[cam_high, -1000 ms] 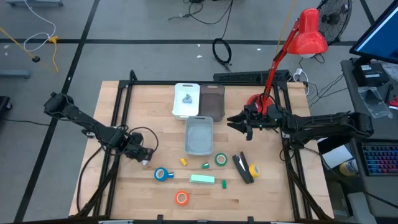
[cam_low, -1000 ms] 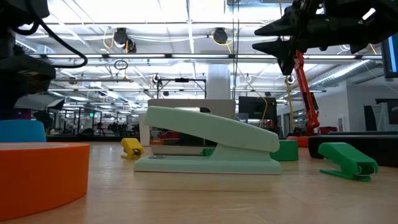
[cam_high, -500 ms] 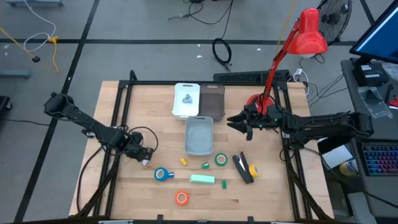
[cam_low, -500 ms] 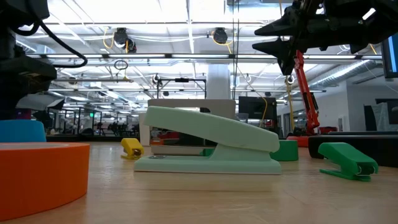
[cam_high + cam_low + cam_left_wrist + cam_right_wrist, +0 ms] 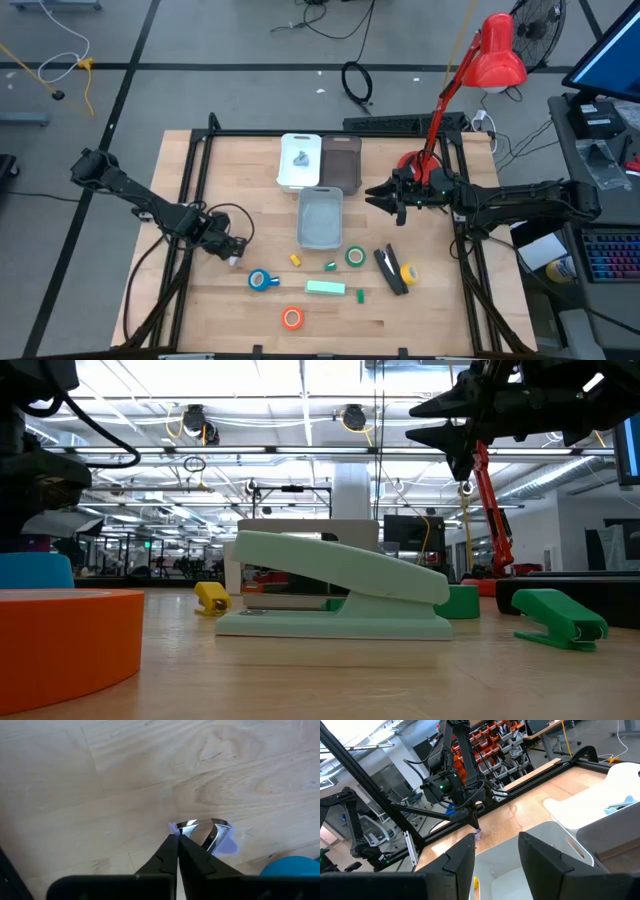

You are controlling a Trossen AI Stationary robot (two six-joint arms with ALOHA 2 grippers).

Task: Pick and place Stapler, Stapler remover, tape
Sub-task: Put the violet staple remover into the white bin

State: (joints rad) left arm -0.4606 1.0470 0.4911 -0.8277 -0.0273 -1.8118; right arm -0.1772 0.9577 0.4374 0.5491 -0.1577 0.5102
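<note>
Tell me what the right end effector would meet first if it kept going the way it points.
Probably the grey bin: the right end effector is open and aimed over its rim. Past it stands the left arm. Depth is unclear, so it might clear the bin.

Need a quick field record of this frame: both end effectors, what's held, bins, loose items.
left end effector: shut on a small lilac-handled staple remover, low at the table's left
right end effector: open, empty, above the grey bin
white bin: holds one small grey item
brown bin: beside the white bin
tape rolls: blue, orange, green
green stapler: on table
</note>
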